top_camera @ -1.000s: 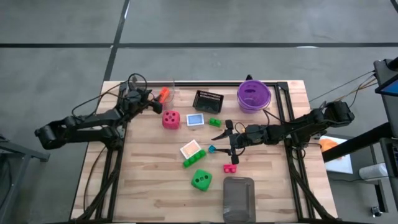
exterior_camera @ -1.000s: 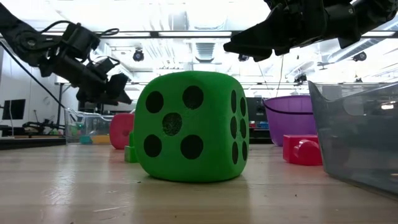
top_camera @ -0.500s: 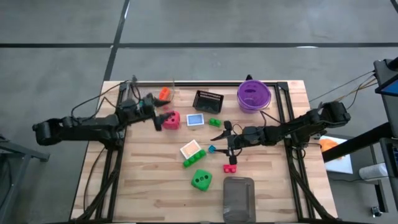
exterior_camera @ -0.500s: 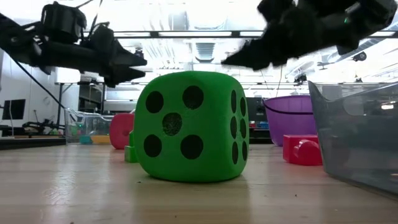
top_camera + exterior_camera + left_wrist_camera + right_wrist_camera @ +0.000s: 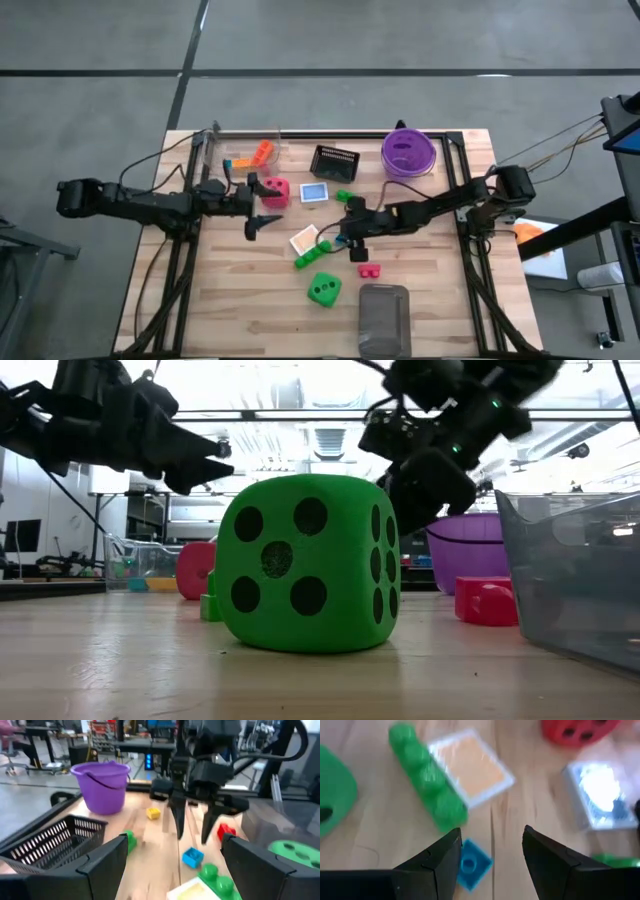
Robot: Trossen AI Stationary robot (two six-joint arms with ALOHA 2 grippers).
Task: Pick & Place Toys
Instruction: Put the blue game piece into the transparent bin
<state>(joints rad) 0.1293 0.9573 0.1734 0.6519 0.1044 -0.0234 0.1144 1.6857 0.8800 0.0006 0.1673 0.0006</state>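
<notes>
My right gripper [image 5: 341, 231] [image 5: 492, 832] hangs open, slanting down over a small blue brick [image 5: 471, 865] [image 5: 192, 856] that lies flat on the table; its fingers stand above the brick without touching it. Beside the brick lie a long green brick [image 5: 427, 795] [image 5: 311, 254] and an orange picture card [image 5: 470, 767]. My left gripper [image 5: 262, 207] [image 5: 175, 840] is open and points level toward the table's right, just near of the red die [image 5: 277, 191], with nothing between its fingers. A green die [image 5: 323, 290] sits nearer the front, and a red brick [image 5: 370, 270] lies to its right.
The black mesh basket [image 5: 335, 160] and purple bowl [image 5: 407, 153] stand along the far edge. A clear box [image 5: 240, 152] at the far left holds an orange brick [image 5: 263, 151]. A blue card [image 5: 314, 192], a small green brick [image 5: 344, 197], a yellow brick [image 5: 153, 813] and a clear bin [image 5: 384, 318] share the table.
My left gripper has swung away from the clear box at the far left, come toward the table's near side past the red die, and turned to point toward the right. My right gripper has moved left and down and tipped downward over the blue brick.
</notes>
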